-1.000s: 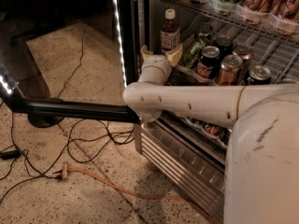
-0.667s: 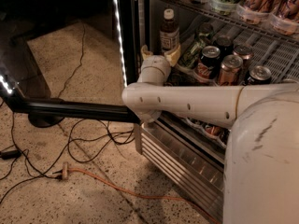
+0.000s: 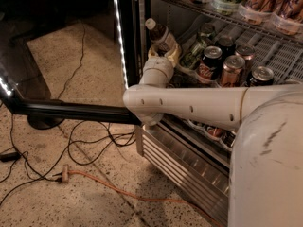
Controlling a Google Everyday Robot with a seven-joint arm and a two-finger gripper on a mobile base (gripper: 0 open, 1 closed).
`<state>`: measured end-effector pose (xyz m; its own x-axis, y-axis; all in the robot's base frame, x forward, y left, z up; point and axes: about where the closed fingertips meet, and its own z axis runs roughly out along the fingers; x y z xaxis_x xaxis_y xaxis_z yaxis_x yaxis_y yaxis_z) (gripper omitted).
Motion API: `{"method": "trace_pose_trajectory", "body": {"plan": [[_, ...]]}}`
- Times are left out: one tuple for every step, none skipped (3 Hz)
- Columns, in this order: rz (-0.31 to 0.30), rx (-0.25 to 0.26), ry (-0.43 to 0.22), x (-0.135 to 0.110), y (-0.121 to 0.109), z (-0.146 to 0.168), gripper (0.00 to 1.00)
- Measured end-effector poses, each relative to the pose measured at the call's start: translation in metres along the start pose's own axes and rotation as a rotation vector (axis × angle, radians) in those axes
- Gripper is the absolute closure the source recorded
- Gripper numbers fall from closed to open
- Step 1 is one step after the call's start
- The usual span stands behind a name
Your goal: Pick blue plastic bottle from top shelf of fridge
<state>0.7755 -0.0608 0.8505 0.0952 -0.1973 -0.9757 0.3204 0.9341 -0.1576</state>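
Observation:
The blue plastic bottle (image 3: 161,34), with dark liquid and a white cap, leans to the left at the front left corner of a wire shelf in the fridge (image 3: 189,167). My gripper (image 3: 166,52) sits at the bottle's lower half, shut on it, and its pale fingers (image 3: 175,52) wrap the base. My white arm (image 3: 189,107) reaches in from the right across the fridge opening and hides the bottle's bottom.
Several cans (image 3: 222,63) stand right of the bottle on the same shelf. More containers (image 3: 255,4) sit on the shelf above. The open glass door's black frame (image 3: 71,110) juts left. Black cables (image 3: 90,141) and an orange cord (image 3: 118,190) lie on the floor.
The bottle stood upright before and now tips left, its cap shifted toward the door frame. The wrist has hardly moved.

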Motion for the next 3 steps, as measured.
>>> {"method": "trace_pose_trajectory", "body": {"plan": [[-0.018,0.02,-0.012,0.004,0.001,0.023,1.0],[-0.053,0.024,-0.034,0.014,0.008,0.054,1.0],[-0.057,0.029,-0.04,0.015,0.009,0.061,1.0]]}}
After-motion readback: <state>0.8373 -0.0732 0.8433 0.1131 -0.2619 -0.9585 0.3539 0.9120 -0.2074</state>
